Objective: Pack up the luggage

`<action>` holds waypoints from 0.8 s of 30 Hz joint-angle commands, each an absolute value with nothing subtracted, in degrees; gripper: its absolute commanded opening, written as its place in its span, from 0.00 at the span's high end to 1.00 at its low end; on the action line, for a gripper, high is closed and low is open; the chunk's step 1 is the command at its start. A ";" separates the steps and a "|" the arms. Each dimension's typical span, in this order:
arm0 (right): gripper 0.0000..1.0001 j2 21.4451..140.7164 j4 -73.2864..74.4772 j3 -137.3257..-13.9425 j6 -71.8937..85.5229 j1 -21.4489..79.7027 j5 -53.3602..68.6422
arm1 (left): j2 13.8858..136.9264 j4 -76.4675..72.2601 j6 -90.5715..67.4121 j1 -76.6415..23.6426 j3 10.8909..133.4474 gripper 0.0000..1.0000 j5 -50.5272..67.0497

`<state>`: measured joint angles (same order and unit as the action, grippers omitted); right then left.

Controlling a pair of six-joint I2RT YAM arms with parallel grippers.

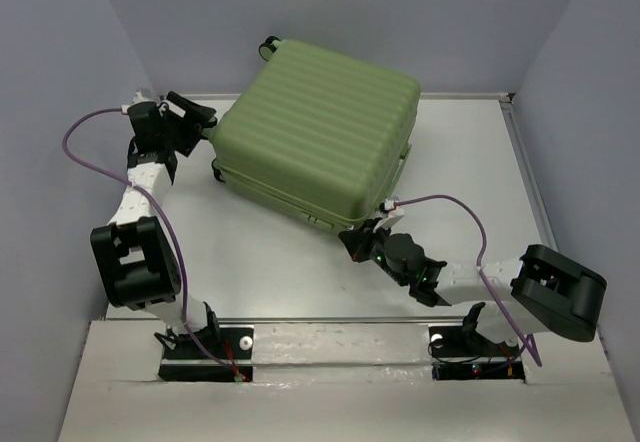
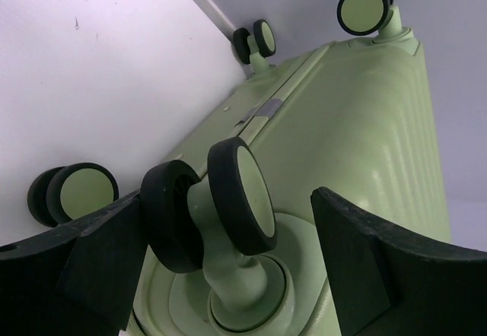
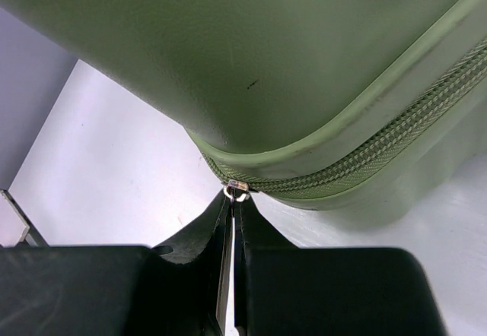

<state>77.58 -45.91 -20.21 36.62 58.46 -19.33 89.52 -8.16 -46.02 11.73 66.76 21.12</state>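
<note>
Tug off the zip's line and your right gripper (image 3: pixel 233 213), pinched tight on the zipper pull (image 3: pixel 237 192) at the near corner of the luggage (image 1: pixel 315 142), could slip or drag the case, which lies flat on the table (image 1: pixel 470 162). Your left gripper (image 2: pixel 228 245) stretches out at the luggage's left end, jaws spread either side of a wheel (image 2: pixel 242 199).

The luggage (image 1: pixel 320 132) far back on the table (image 1: pixel 270 257) — left gripper (image 1: pixel 200 118) at its left, right gripper (image 1: pixel 358 238) before it.
</note>
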 commanded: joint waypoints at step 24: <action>0.93 88.22 -34.28 -43.22 29.11 64.86 -20.47 | 83.77 -30.76 -53.00 7.30 54.32 0.94 27.41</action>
